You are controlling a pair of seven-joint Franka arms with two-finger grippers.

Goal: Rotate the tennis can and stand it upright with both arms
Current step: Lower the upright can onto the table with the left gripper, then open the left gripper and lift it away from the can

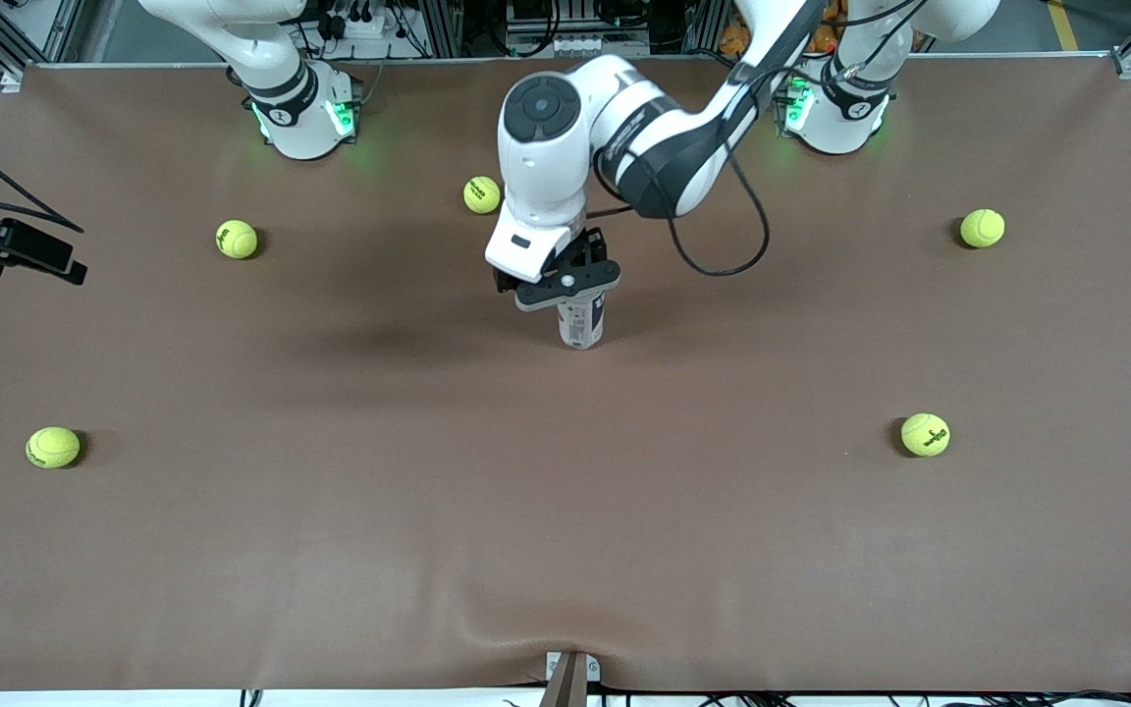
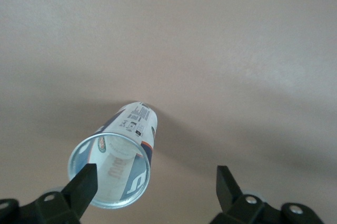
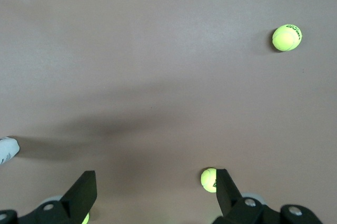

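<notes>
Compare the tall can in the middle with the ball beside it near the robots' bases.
The clear-plastic labelled tennis can is an upright, open-topped cylinder; the yellow-green felt tennis ball is a small sphere. The can stands under the left gripper; the ball lies alone. Both rest on the brown table.

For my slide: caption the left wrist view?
Open left gripper above the upright, empty tennis can on the brown table.

Even, diffuse overhead lighting is noted across the brown surface point(image 1: 330, 550). Soft, broad shadows are cast beside the tennis can point(image 1: 582, 319) and under the left arm point(image 1: 624, 128). Wrist views are rendered paler, slightly hazy; no glare is recorded.
</notes>
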